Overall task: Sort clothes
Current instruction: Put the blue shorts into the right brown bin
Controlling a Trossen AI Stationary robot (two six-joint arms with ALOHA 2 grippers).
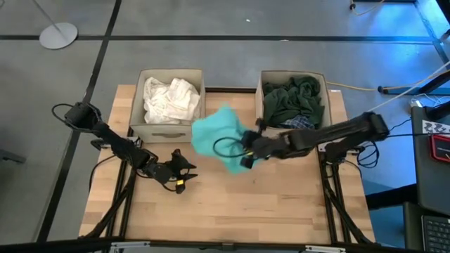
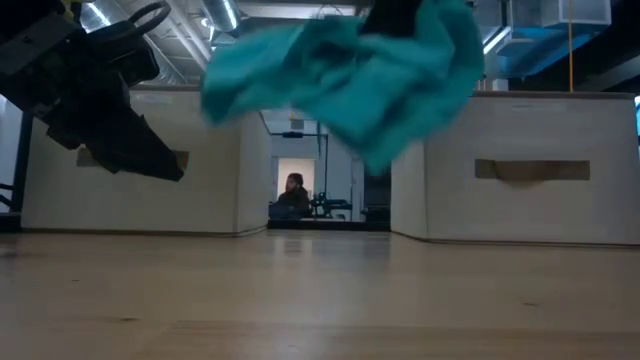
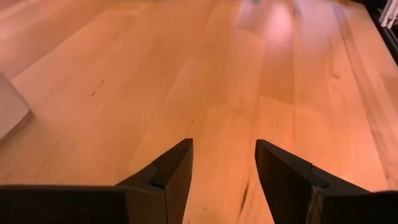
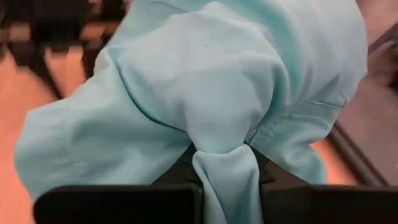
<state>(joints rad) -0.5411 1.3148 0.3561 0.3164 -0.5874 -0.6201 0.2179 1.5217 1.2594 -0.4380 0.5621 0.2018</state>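
A teal garment (image 1: 216, 138) hangs in the air between the two beige boxes, held by my right gripper (image 1: 246, 149); it also shows in the low view (image 2: 350, 65) and fills the right wrist view (image 4: 199, 99). The left box (image 1: 169, 105) holds white clothes (image 1: 169, 98). The right box (image 1: 292, 98) holds a dark green garment (image 1: 295, 95) and a bit of blue plaid (image 1: 299, 123). My left gripper (image 1: 184, 172) is open and empty, low over the table's left middle; it also shows in the left wrist view (image 3: 224, 162). My right gripper pinches a bunched fold of the teal garment (image 4: 224, 165) between its two fingers, several layers gathered. The fingers come at a downward slant from the table's right side. The garment is lifted clear of the table and billows out beyond and below the fingers.
The two boxes stand side by side at the table's far edge with a gap between them. The bare wooden tabletop (image 1: 232, 204) spreads across the near half. A person (image 2: 294, 195) shows far off in the room behind the gap.
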